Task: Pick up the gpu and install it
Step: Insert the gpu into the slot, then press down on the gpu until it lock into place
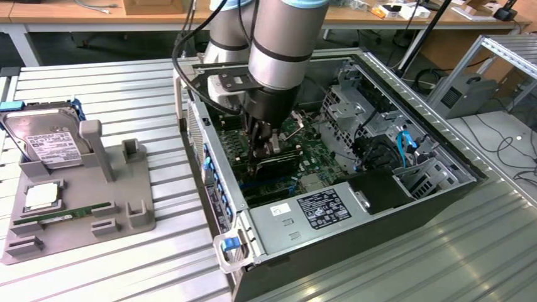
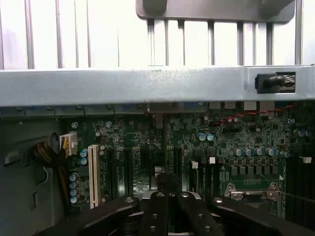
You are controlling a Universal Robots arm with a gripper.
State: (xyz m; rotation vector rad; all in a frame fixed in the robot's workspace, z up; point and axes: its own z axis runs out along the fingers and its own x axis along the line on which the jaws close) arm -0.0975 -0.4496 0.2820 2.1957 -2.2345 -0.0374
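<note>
Since it must seat in a motherboard (image 1: 312, 133) slot, the gpu (image 1: 281, 165) is clamped edge-down by the gripper (image 1: 266, 148) inside the PC case (image 1: 394, 245).

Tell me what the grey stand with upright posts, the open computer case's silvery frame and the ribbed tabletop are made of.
The grey stand looks like matt plastic, moulded or printed: uniform dull grey, no glints. The silvery case frame seems bare sheet steel, satin, with thin folded edges. The ribbed tabletop is probably aluminium profile, its ridges reflecting light in streaks.
</note>
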